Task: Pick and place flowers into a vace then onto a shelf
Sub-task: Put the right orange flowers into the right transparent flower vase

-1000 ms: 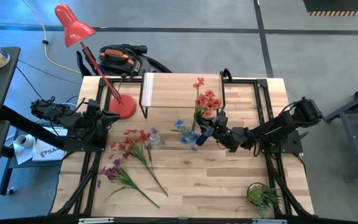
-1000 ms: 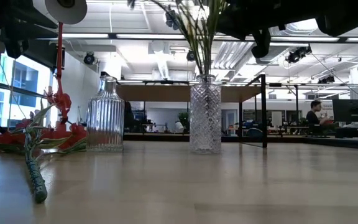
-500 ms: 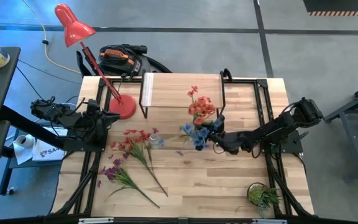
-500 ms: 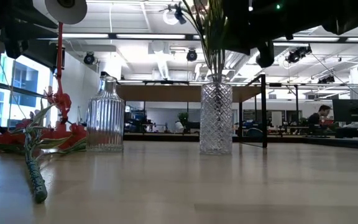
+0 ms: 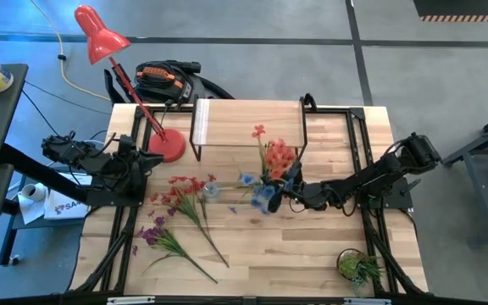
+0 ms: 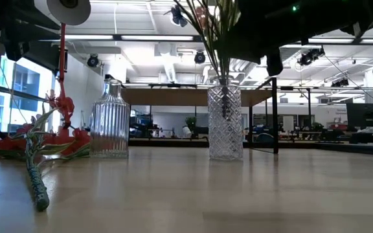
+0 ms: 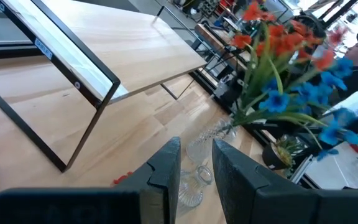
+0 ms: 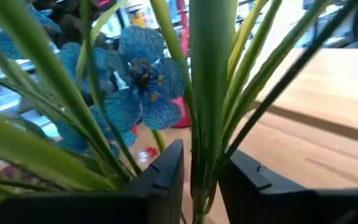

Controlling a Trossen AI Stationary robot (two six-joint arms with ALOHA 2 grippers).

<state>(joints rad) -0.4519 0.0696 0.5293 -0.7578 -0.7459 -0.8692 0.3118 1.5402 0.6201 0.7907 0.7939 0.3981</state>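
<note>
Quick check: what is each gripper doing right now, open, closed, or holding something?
Left gripper: slightly open, holding nothing, waiting at the table's left edge.
Right gripper: around the flowers' stems above the vase; cannot tell whether it grips them.

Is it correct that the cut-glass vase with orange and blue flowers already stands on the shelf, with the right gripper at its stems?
Not quite. The cut-glass vase with the orange and blue flowers stands on the tabletop, in front of the shelf, as the high and low views show. The right gripper is at the stems.
</note>
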